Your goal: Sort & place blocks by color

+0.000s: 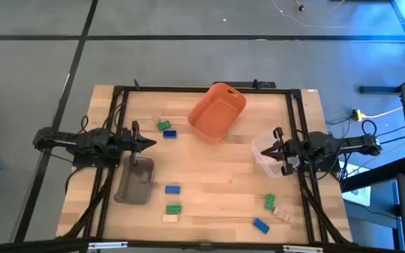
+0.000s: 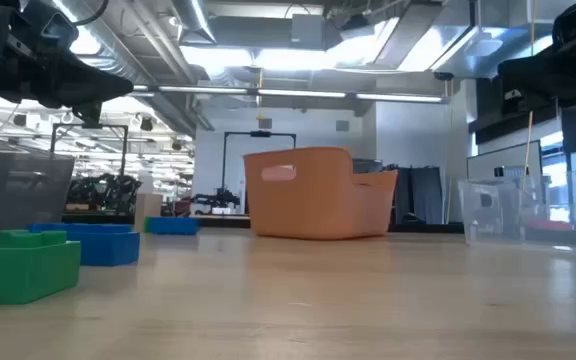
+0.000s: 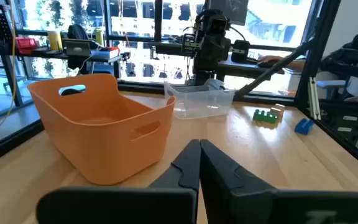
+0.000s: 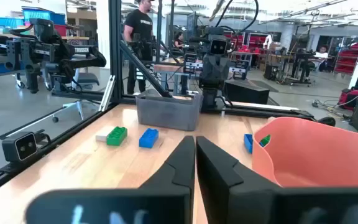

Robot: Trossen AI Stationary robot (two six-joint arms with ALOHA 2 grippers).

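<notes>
Small studded blocks lie flat on the wooden table. A green block [image 1: 164, 126] and a blue block [image 1: 169, 133] sit near the orange bin [image 1: 218, 112]. Blue [image 1: 172, 188], green [image 1: 174, 209] and tan [image 1: 169, 218] blocks lie beside the grey tray [image 1: 136, 181]. Green [image 1: 269, 202], tan [image 1: 281, 211] and blue [image 1: 261, 225] blocks lie near the right front. My left gripper [image 1: 150, 144] is shut and holds nothing, hovering just beyond the grey tray's far end. My right gripper [image 1: 267, 151] is shut and holds nothing, over the clear bin [image 1: 264, 158].
The orange bin stands at the table's far middle, the clear bin at the right, the grey tray at the left front. A black frame runs along the table's edges. Bare wood lies in the middle between the arms. People stand in the room beyond the table.
</notes>
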